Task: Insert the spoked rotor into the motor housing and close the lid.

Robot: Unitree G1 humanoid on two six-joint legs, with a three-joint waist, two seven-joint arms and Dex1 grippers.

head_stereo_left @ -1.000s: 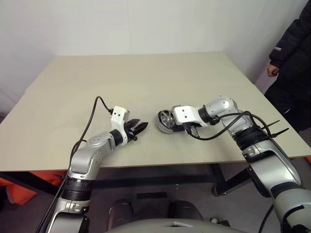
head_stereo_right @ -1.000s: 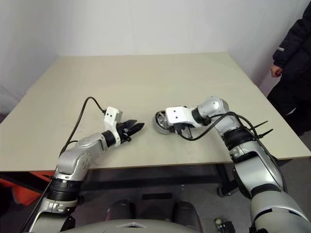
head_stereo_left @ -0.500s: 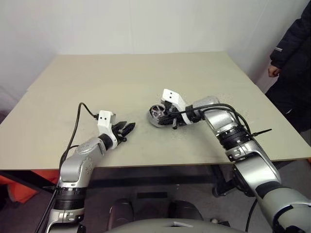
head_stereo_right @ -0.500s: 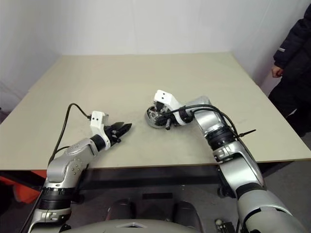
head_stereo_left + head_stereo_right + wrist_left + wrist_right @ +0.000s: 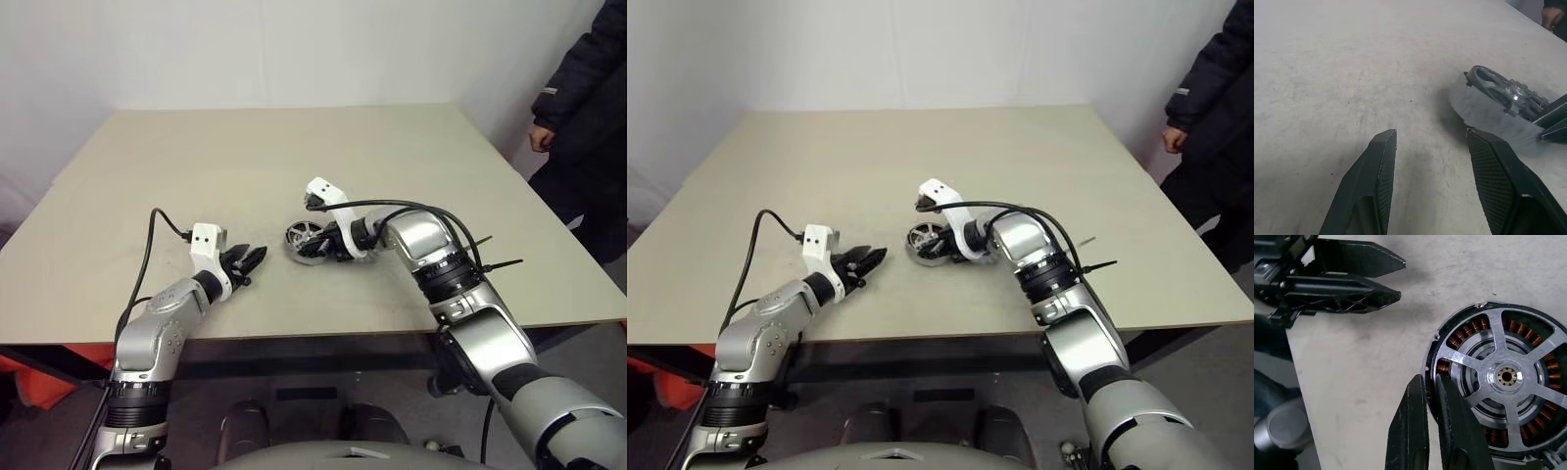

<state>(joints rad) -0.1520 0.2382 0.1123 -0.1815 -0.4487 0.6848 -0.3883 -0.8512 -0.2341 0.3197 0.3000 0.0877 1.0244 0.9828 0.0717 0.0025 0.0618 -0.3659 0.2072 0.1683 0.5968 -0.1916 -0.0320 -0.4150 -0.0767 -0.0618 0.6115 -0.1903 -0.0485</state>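
Scene: tan table with two robot arms reaching in from the near edge; a person in a dark jacket stands beyond the far right corner.
Motor housing: round silver motor housing near the middle of the table, lying roughly flat so its open face looks up.
Inside the housing: in the right wrist view a spoked rotor with a small brass hub sits within the ring of copper windings — it looks seated already, though depth cannot be confirmed.
Right gripper: right gripper pinched almost shut on the housing's rim, one finger outside the wall and one just inside, by the windings.
Left gripper: left gripper empty, its two fingers held moderately apart, low over the table.
Key relation: the housing lies just ahead of the left gripper and to its right, near but not touching — its side wall turned toward that gripper, its spin axis nearer upright than level.
Nearer arm: the right one, already holding; the left is the free one.
Lid: none can be made out on the table.
Judgement: the next move likely needs the left gripper to meet the upturned face from above.
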